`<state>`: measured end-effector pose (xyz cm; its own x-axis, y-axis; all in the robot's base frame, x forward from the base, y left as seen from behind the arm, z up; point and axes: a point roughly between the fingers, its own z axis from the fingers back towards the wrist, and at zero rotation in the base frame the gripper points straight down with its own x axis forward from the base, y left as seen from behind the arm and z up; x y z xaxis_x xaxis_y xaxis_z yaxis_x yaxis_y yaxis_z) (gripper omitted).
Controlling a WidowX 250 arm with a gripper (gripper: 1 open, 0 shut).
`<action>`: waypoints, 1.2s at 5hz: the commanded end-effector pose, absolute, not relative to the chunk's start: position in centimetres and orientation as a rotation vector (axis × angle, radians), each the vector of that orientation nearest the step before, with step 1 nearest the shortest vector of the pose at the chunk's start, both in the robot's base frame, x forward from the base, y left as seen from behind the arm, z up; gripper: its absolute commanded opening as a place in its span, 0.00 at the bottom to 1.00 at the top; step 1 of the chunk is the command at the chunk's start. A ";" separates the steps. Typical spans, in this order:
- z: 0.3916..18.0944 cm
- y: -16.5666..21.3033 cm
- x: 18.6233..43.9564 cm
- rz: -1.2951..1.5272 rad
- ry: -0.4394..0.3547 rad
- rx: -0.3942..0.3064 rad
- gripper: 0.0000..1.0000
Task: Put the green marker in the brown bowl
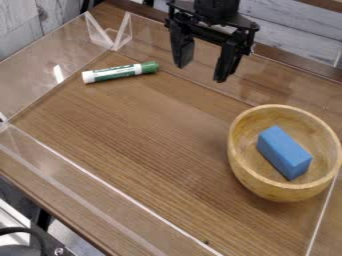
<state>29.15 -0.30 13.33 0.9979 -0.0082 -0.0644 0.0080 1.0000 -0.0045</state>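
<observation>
The green marker (119, 71) lies flat on the wooden table at the upper left, white barrel with its green cap pointing right. The brown bowl (243, 163) sits at the right and holds a blue rectangular block (283, 151). My gripper (201, 60) hangs above the table at the top centre, to the right of the marker's cap and apart from it. Its black fingers point down, spread wide, with nothing between them.
Clear plastic walls (27, 145) ring the table (147, 140) on the left, back and front. A clear triangular stand (107, 33) is behind the marker. Pale planks form the backdrop.
</observation>
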 end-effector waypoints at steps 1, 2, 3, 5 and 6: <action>12.9 0.3 29.2 -0.109 0.080 0.002 1.00; 12.8 2.4 29.7 -0.304 0.076 0.017 1.00; 12.7 4.9 30.0 -0.476 0.060 0.036 1.00; 12.1 9.1 30.9 -0.724 0.043 0.092 1.00; 11.6 10.1 31.1 -0.733 0.036 0.105 1.00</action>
